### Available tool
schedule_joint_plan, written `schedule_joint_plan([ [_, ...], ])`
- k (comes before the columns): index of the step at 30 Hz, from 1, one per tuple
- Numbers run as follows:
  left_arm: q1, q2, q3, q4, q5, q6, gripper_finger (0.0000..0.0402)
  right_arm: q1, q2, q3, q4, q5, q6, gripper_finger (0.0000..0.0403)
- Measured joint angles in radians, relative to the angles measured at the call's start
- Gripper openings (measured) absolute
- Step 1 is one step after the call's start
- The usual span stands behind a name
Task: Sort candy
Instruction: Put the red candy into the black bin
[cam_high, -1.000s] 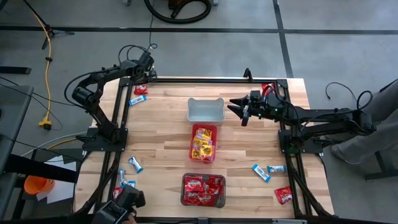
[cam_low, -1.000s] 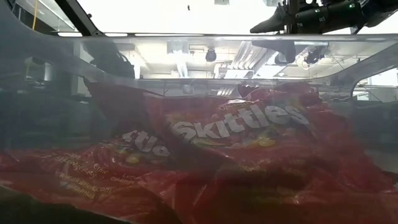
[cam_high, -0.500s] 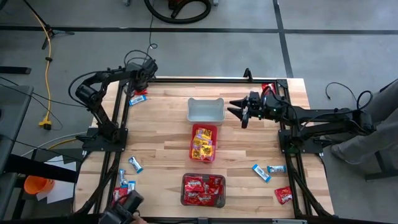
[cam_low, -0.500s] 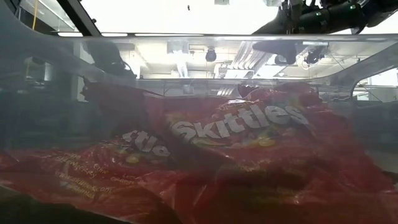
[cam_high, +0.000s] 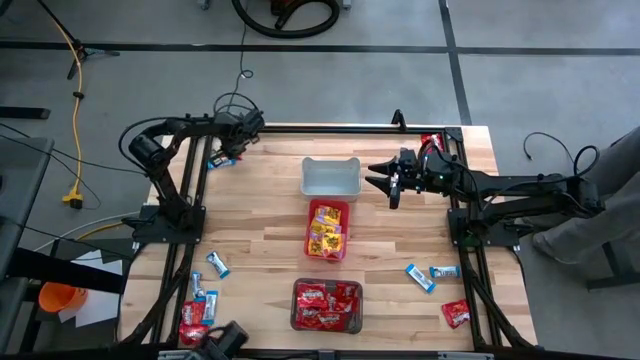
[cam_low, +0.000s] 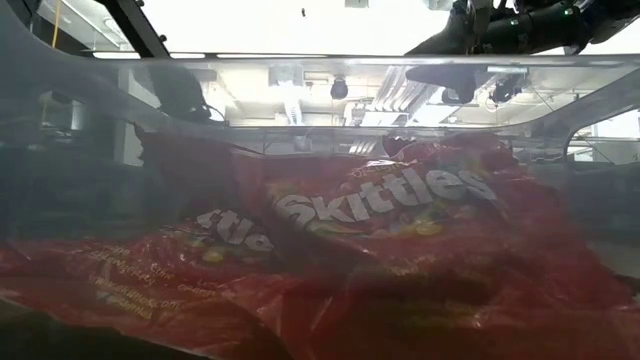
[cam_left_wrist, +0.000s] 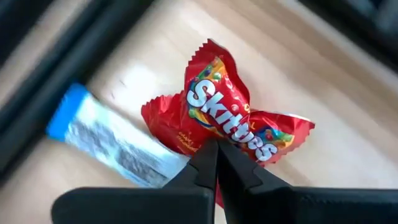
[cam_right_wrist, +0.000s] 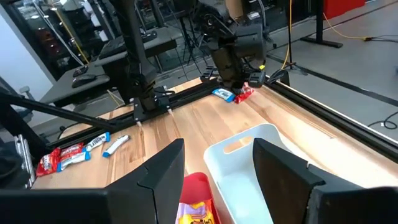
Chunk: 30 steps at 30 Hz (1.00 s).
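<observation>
Overhead view evenly lit, soft daylight-like, only faint shadows under the arms on the pale table (cam_high: 270, 210). Low view looks through a hazy clear wall: red candy packet (cam_low: 380, 210) pressed close, smeared and dim, with blown-out white ceiling glare above. Left wrist view bright; red packet (cam_left_wrist: 230, 118) sharp, blue-and-white packet (cam_left_wrist: 106, 140) and the frame edges motion-blurred.

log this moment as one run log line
left gripper: shut on red Skittles packet | right gripper: part open, facing white bin
</observation>
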Motion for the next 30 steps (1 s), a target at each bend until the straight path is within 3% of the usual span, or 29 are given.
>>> schedule_joint_plan([
  [5, -0.121, 0.007, 0.001, 0.020, -0.002, 0.028, 0.0000, 0.000, 0.000, 0.000, 0.000, -0.005, -0.003, 0.0184],
  [11, -0.306, 0.007, 0.001, -0.034, 0.010, 0.215, 0.0000, 0.000, 0.000, 0.000, 0.002, -0.005, -0.003, 0.0184],
  [15, -0.457, 0.004, 0.001, -0.099, 0.067, 0.351, 0.0000, 0.000, 0.000, 0.000, 0.002, -0.005, 0.000, 0.0184],
  [18, -0.577, -0.004, 0.000, -0.151, 0.166, 0.448, 0.0000, 0.000, 0.000, 0.000, 0.002, -0.005, 0.010, 0.0184],
  [21, -0.674, -0.037, 0.004, -0.210, 0.259, 0.575, 0.0000, 0.000, 0.000, 0.000, 0.002, -0.005, 0.025, 0.0184],
  [25, -0.752, -0.119, 0.032, -0.298, 0.237, 0.764, 0.0000, 0.000, 0.000, 0.000, 0.003, -0.005, 0.027, 0.0184],
  [30, -0.780, -0.253, 0.038, -0.289, 0.257, 1.050, 0.0000, 0.000, 0.000, 0.000, 0.007, -0.005, 0.042, 0.0184],
])
